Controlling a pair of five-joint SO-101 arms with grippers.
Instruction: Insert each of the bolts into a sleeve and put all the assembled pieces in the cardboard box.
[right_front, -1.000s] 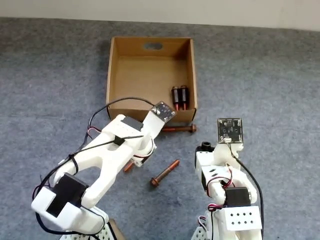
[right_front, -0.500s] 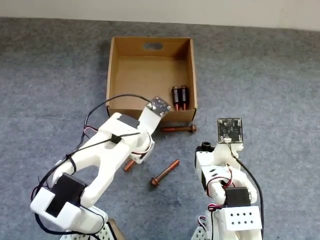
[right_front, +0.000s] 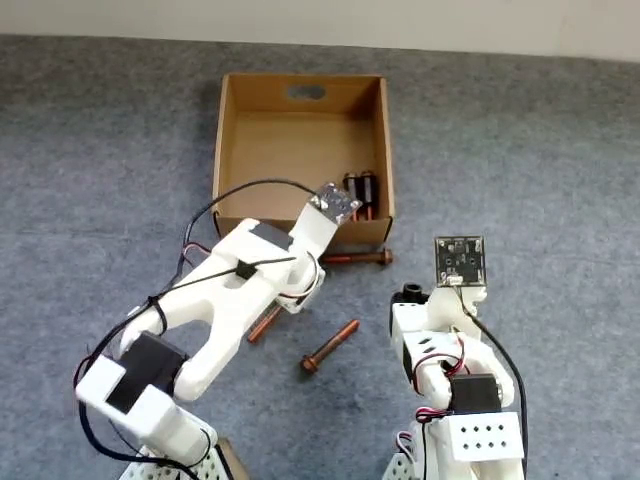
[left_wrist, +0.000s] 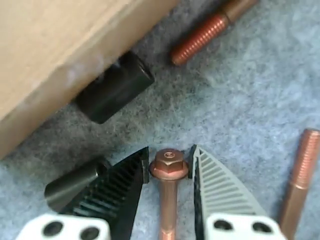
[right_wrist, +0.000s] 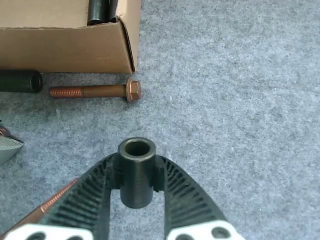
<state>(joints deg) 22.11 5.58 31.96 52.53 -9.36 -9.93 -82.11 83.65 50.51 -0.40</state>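
Fuzzy grey carpet (right_front: 560, 150); matt brown cardboard box (right_front: 290, 150); bolt (left_wrist: 168, 172) – coppery metal, slight sheen; sleeve (right_wrist: 136, 175) – matt black.

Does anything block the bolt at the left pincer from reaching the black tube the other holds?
Only a loose bolt lies flat on the carpet roughly between them. Lifted, the bolt at the left pincer should likely pass over it to the tube in the right pincer.

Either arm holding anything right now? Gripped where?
Right gripper holds a black sleeve, fingers pinching its sides. Left gripper has its fingers part open around a copper bolt at the hex head.
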